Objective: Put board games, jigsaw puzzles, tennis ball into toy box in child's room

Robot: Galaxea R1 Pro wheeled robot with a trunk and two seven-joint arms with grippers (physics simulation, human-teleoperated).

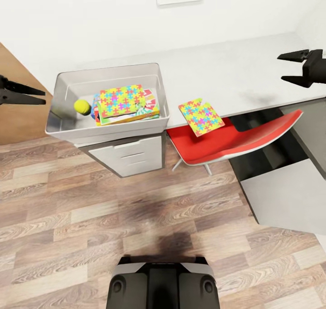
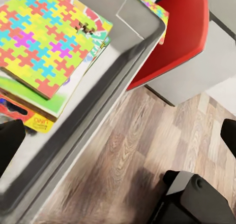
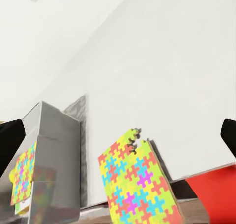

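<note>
Loose jigsaw puzzle (image 1: 201, 117) lies flat, skewed across table (image 1: 244, 73) edge.

White wall (image 1: 90, 19) up top, wood-plank floor (image 1: 68, 236) below, red chair (image 1: 235, 143) centre-right, white drawers (image 1: 129, 155) centre-left.

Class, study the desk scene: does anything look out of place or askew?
Yes. One jigsaw puzzle lies loose on the table, turned at an angle, its corner overhanging the front edge above the red chair. The other puzzle is already in the toy box.
</note>
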